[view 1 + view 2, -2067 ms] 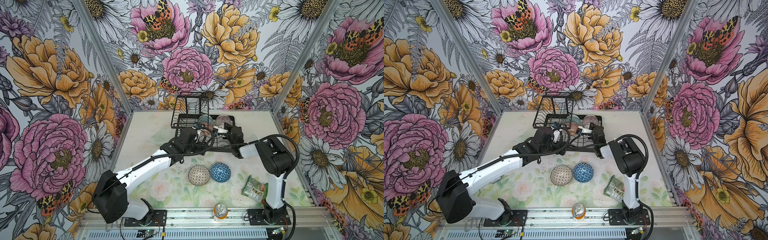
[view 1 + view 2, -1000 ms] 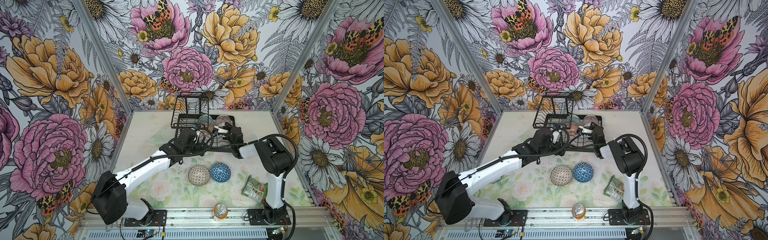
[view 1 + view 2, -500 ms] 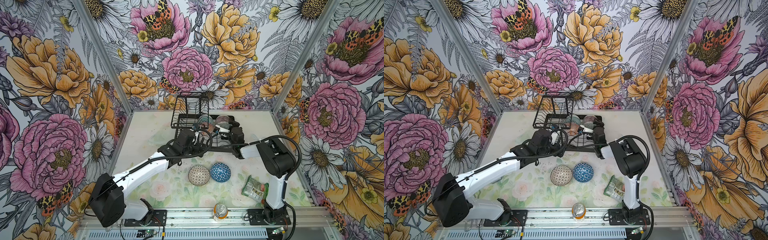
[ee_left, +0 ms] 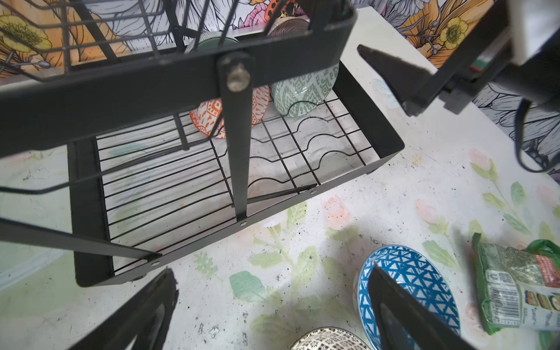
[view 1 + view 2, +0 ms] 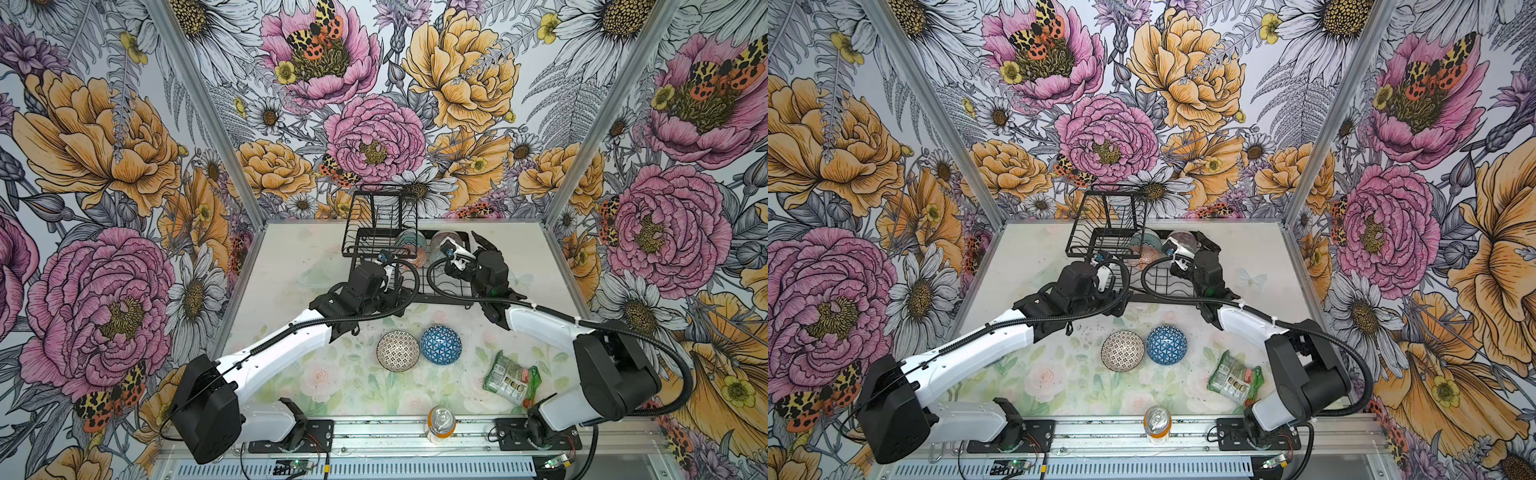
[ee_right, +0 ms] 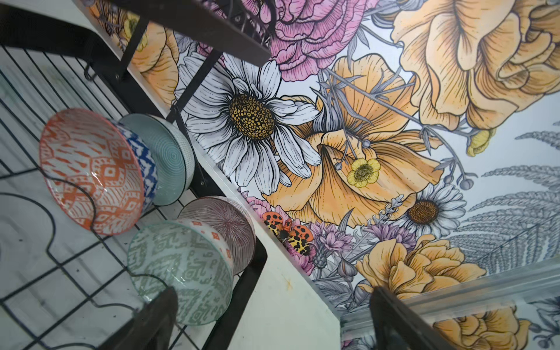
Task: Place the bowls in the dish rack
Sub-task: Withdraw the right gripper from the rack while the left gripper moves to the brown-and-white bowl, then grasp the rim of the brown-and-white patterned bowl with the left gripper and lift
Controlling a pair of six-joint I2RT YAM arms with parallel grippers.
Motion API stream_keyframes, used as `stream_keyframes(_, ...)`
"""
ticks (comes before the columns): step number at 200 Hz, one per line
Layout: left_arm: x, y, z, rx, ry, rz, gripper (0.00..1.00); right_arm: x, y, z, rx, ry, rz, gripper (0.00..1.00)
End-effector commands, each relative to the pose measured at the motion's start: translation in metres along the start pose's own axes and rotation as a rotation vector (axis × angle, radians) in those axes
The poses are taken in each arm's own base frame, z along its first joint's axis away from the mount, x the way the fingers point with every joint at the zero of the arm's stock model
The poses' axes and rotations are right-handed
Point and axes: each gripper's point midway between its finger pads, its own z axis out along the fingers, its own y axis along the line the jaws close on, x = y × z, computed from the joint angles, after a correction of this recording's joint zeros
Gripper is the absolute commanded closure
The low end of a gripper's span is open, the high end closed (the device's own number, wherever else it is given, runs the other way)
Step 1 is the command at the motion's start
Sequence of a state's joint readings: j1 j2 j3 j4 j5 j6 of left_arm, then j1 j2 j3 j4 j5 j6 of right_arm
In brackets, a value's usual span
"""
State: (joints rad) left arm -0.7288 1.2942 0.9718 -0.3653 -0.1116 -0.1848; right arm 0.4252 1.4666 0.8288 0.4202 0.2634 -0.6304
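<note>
Blue-triangle bowl (image 5: 441,345): lower centre, beside lattice bowl (image 5: 397,350).
Left fingers (image 4: 403,312): spread wide, empty, seemingly nearer.
Right fingers (image 6: 397,324): spread, empty.

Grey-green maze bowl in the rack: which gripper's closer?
Right. The right gripper, open, has one finger beside the grey-green maze bowl; the left gripper, open, is out past the dish rack's front edge, above the table.

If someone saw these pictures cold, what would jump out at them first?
Giant pink and orange flower wallpaper on every wall grabs the eye first. Then the black wire dish rack at the back of the table, with four patterned ceramic bowls standing on edge in its lower tray. In front of it, a black-and-white lattice bowl and a blue triangle-patterned bowl sit side by side on the table.
</note>
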Motion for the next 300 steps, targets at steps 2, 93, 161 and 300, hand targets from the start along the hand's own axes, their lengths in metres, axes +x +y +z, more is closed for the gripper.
stream_keyframes(2, 0.005, 0.013, -0.012, -0.039, -0.005, -0.04, 0.01, 0.017, -0.002, -0.017, -0.008, 0.208, 0.251, 0.01)
stream_keyframes(93, 0.068, 0.033, -0.049, -0.071, 0.073, -0.107, 0.01, 0.007, 0.035, -0.058, -0.279, 0.293, 0.662, 0.01)
stream_keyframes(161, 0.121, 0.03, -0.057, -0.058, 0.169, -0.198, 0.01, 0.019, 0.041, -0.039, -0.28, 0.369, 0.749, 0.0)
stream_keyframes(300, 0.164, -0.001, -0.03, 0.01, 0.303, -0.259, 0.01, 0.037, 0.068, -0.025, -0.347, 0.434, 0.719, 0.01)
